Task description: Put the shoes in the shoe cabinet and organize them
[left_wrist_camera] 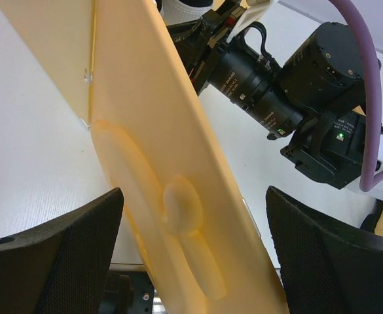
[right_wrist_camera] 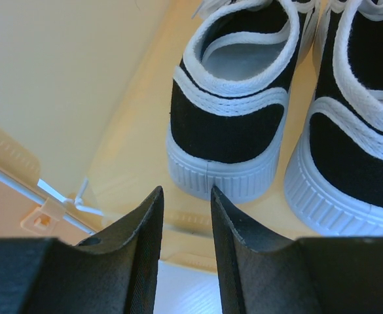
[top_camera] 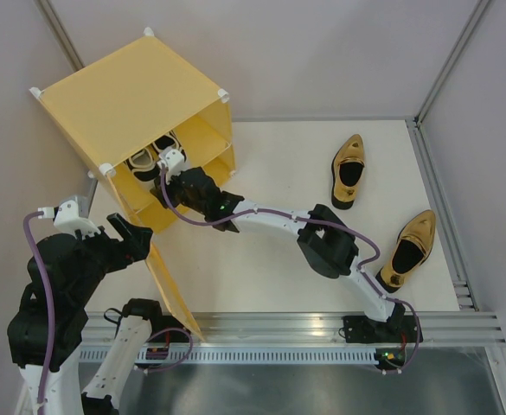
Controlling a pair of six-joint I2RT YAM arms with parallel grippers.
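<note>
The yellow shoe cabinet (top_camera: pixel 123 95) stands at the back left with its door (top_camera: pixel 173 290) swung open toward the near edge. Two white-and-black sneakers (top_camera: pixel 153 154) sit side by side on its upper shelf, heels outward. In the right wrist view the left sneaker (right_wrist_camera: pixel 227 131) and the right sneaker (right_wrist_camera: pixel 355 157) are close ahead. My right gripper (right_wrist_camera: pixel 186 191) is at the cabinet mouth (top_camera: pixel 173 162), narrowly open and holding nothing, its tips just short of the left sneaker's heel. My left gripper (top_camera: pixel 131 235) is open, and the embossed door (left_wrist_camera: pixel 158 131) passes between its fingers (left_wrist_camera: pixel 54 255). Two gold shoes lie on the table.
One gold slip-on (top_camera: pixel 349 170) lies at the back right of the white table and the other (top_camera: pixel 408 249) near the right front. The right arm (top_camera: pixel 322 242) stretches across the middle. A metal rail (top_camera: pixel 322 328) runs along the near edge, and grey walls enclose the table.
</note>
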